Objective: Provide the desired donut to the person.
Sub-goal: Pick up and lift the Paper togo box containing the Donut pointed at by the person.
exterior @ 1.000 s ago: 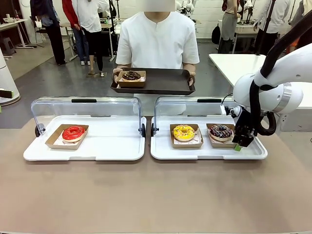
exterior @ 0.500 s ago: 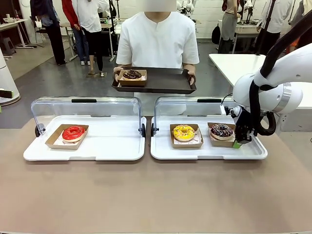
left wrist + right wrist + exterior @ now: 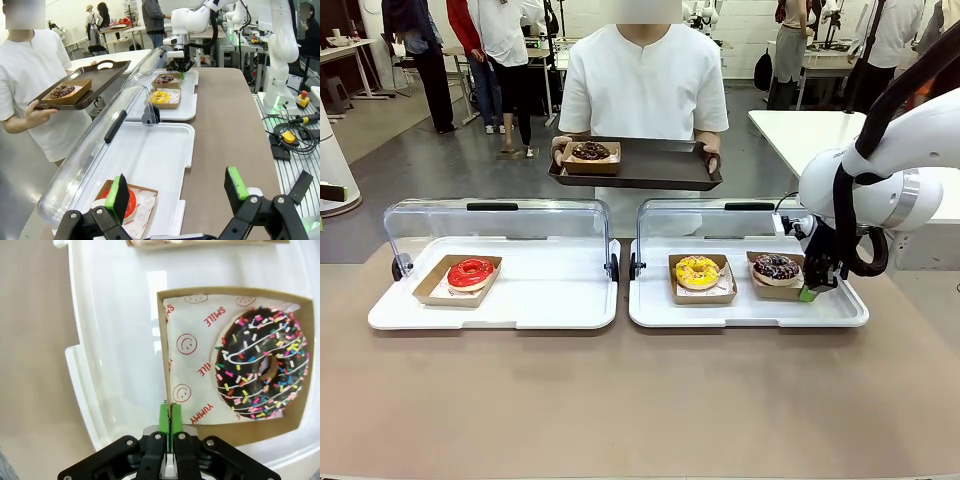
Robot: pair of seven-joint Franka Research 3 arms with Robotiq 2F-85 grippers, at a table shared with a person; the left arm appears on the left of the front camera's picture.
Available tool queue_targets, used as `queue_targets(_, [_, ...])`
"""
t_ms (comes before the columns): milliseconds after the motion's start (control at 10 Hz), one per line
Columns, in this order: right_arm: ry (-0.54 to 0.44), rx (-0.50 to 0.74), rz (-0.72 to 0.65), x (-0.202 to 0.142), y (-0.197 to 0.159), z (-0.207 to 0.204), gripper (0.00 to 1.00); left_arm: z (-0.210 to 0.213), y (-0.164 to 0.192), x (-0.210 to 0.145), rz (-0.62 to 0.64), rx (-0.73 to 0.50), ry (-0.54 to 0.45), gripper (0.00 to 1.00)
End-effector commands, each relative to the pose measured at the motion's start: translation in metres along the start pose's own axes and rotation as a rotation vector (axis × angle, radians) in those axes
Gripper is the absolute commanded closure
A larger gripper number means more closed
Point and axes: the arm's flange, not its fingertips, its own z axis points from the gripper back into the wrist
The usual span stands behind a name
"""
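Observation:
A chocolate donut (image 3: 776, 267) with coloured sprinkles (image 3: 260, 362) lies in a brown cardboard box (image 3: 235, 435) on the right white tray (image 3: 840, 312). My right gripper (image 3: 808, 291) (image 3: 169, 412) is shut on that box's near edge, its green pads pinching the cardboard wall. Off to the left of the left white tray (image 3: 155, 160), my left gripper (image 3: 177, 189) hangs open with nothing between its fingers. A red donut (image 3: 132, 200) (image 3: 471, 272) in its own box sits on that tray. The person (image 3: 643, 75) stands across the table holding a dark tray (image 3: 660, 170) that carries another chocolate donut (image 3: 590, 152).
A yellow donut (image 3: 697, 271) in a box sits left of the held box on the same tray. Both white trays have clear lids (image 3: 495, 225) tipped open toward the person. The brown tabletop (image 3: 640, 400) lies in front.
My right gripper has closed from about half open onto the box edge, and the box has shifted slightly. The person's tray moved a touch. The left arm has not moved.

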Motion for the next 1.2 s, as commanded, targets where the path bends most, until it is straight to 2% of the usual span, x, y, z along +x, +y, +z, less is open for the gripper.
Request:
queue_targets(0, [0.046, 0.019, -0.007, 0.012, 0.023, 0.017, 1.00, 0.002, -0.001, 0.000, -0.006, 0.001, -0.011, 0.00])
queue_targets(500, [0.178, 0.039, -0.027, 0.031, 0.089, 0.070, 1.00, 0.002, -0.001, 0.000, -0.006, 0.001, -0.011, 0.00])
queue_targets(800, [0.182, 0.030, 0.023, 0.040, 0.132, 0.098, 1.00, 0.002, -0.001, 0.000, -0.006, 0.001, -0.011, 0.00])
queue_targets(900, [0.191, 0.023, -0.032, 0.046, 0.145, 0.113, 1.00, 0.002, -0.001, 0.000, -0.006, 0.001, -0.011, 0.00])
queue_targets(1100, [0.185, 0.008, -0.019, 0.058, 0.161, 0.150, 1.00, 0.002, -0.001, 0.000, -0.006, 0.001, -0.011, 0.00])
